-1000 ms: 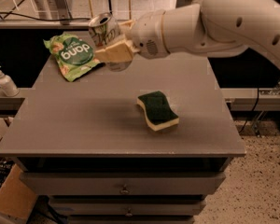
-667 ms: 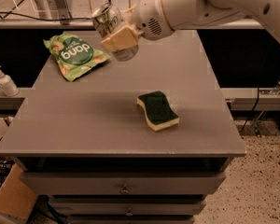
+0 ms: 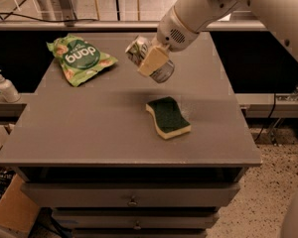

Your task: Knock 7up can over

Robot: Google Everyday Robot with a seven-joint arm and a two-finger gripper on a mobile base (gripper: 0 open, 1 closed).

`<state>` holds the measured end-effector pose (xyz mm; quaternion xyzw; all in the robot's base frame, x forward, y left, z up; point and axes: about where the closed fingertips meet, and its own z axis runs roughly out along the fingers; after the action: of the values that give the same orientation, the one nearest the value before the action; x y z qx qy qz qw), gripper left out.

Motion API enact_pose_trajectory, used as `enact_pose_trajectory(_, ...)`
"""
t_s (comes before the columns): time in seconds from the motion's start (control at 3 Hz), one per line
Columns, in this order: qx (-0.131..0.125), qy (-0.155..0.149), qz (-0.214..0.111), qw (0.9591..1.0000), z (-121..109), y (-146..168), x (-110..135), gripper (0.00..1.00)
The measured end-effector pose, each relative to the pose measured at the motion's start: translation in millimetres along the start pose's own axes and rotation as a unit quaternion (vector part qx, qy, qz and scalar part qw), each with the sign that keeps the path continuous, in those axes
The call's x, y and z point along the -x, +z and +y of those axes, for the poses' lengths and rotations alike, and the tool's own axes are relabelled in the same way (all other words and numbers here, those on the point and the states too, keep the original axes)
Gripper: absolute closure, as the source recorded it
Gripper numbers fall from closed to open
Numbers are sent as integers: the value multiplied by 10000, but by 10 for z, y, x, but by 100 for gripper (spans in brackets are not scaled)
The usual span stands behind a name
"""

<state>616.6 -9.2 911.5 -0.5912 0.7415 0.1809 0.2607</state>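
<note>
The 7up can [image 3: 137, 50], silver with a white-and-green label, is tilted steeply with one silver end [image 3: 164, 74] pointing down and right. My gripper [image 3: 150, 62] is shut on it, a tan finger [image 3: 153, 60] lying across its side. The can hangs just above the grey table [image 3: 89, 128], over the back middle and a little behind the sponge. The white arm reaches in from the upper right. The far finger is hidden behind the can.
A green-and-yellow sponge [image 3: 168, 117] lies right of the table's centre. A green snack bag [image 3: 79, 58] lies at the back left. A white pump bottle [image 3: 5, 86] stands on a ledge left of the table. Drawers run below the front edge.
The gripper with the can has moved right, away from the snack bag, and lower, toward the sponge. The can is tilted further over.
</note>
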Motion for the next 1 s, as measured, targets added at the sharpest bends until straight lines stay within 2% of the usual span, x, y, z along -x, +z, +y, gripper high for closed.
enact_pose_trajectory(0.33,303,51,821,9961,47,124,-327,100)
enact_pose_trajectory(0.67,486,24,1469,9880,77,199,-521,100)
enact_pose_trajectory(1.0,527,93,1867,9810,69,227,-685,100)
